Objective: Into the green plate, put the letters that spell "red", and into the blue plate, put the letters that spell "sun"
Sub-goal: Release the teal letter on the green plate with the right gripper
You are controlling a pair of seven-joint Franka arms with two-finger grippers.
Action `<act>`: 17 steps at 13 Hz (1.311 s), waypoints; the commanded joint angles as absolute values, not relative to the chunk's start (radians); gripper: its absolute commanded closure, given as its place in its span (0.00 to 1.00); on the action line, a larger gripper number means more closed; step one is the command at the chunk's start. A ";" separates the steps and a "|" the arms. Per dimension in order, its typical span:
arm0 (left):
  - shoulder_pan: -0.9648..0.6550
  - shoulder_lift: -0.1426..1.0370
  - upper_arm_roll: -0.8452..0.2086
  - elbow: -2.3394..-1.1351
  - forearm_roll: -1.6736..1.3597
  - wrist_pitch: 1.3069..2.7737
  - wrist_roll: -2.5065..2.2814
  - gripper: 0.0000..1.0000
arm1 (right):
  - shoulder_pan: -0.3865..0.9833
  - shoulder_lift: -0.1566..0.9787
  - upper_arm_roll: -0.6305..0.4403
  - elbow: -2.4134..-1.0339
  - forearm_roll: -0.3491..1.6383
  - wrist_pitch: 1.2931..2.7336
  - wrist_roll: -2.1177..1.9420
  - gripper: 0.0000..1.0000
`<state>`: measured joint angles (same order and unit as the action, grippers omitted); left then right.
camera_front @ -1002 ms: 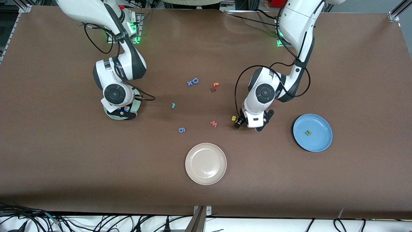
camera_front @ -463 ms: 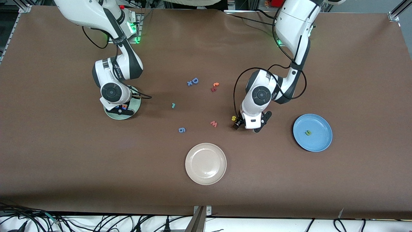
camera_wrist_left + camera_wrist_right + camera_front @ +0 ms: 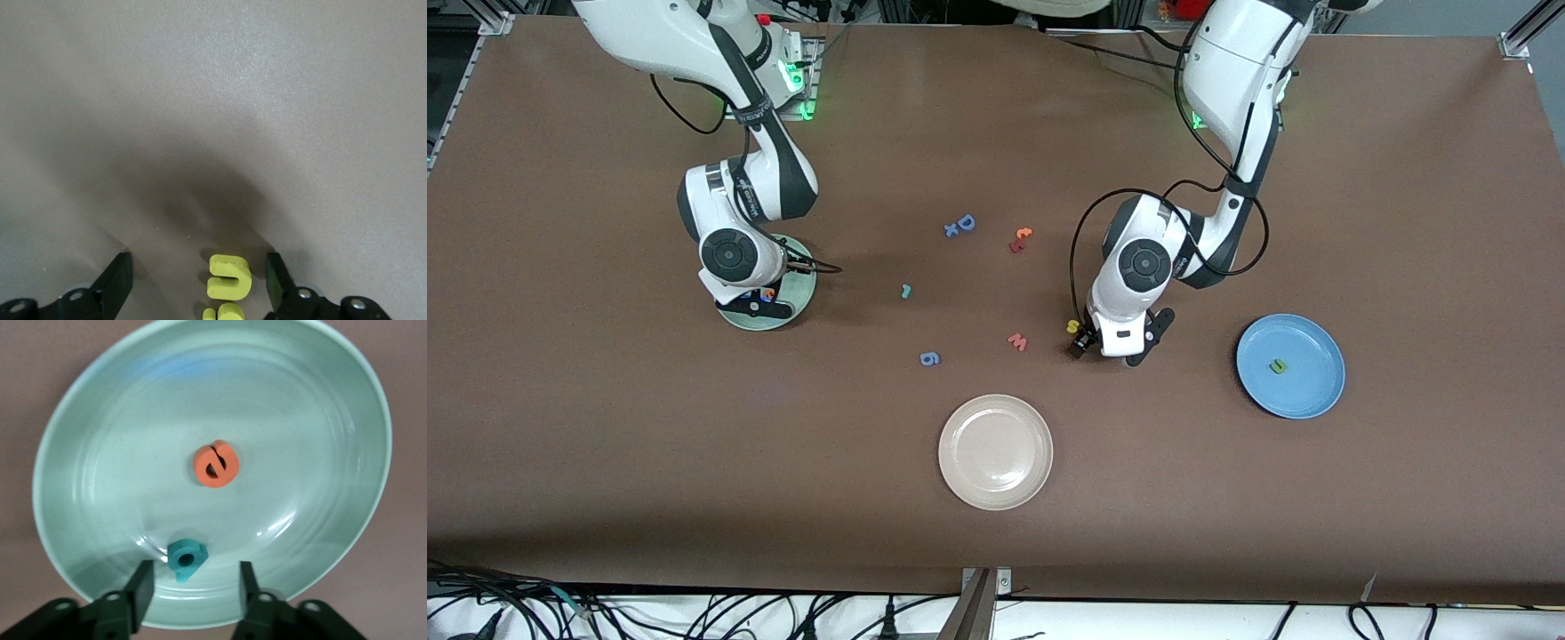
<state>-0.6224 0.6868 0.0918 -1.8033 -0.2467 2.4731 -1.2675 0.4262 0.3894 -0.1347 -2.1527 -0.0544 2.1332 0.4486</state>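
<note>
The green plate (image 3: 801,290) lies under my right gripper (image 3: 756,303), which is open. An orange "e" (image 3: 213,465) and a teal "d" (image 3: 187,559) rest in that green plate (image 3: 300,420), the "d" just off my right gripper (image 3: 193,580) and touching neither finger. A teal "r" (image 3: 905,290) lies on the table mid-way between the arms. My left gripper (image 3: 1110,350) hangs open over two yellow letters (image 3: 1073,326). A yellow "u" shape (image 3: 229,277) lies between the fingers of my left gripper (image 3: 198,267), with another yellow letter (image 3: 223,312) partly cut off beside it. The blue plate (image 3: 1309,392) holds a dark green letter (image 3: 1279,365).
A cream-white plate (image 3: 995,452) sits nearest the front camera. A red "w" (image 3: 1017,341), a blue "6" (image 3: 929,358), a blue "D" with an "x" (image 3: 960,224), and orange and red letters (image 3: 1020,240) are scattered mid-table.
My right gripper has opened over the green plate and the teal "d" now lies free in it. Both hands have come down slightly.
</note>
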 commanded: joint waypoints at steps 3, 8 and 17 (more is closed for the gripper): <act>-0.655 0.718 0.114 -1.770 -0.268 2.474 -1.267 0.14 | 0.422 0.304 -0.097 -2.134 -0.015 2.096 0.429 0.12; -0.666 0.722 0.114 -1.756 -0.268 2.474 -1.269 0.14 | 0.431 0.316 0.032 -2.008 0.058 2.063 0.563 0.28; -0.666 0.722 0.127 -1.756 -0.241 2.474 -1.255 0.14 | 0.538 0.471 0.037 -1.944 0.133 2.267 0.683 0.50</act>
<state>-0.6515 0.6984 0.1064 -1.7833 -0.2467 2.4734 -1.2662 0.5305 0.4541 0.0394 -1.9704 0.1153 2.2620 0.6582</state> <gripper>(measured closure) 0.137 0.493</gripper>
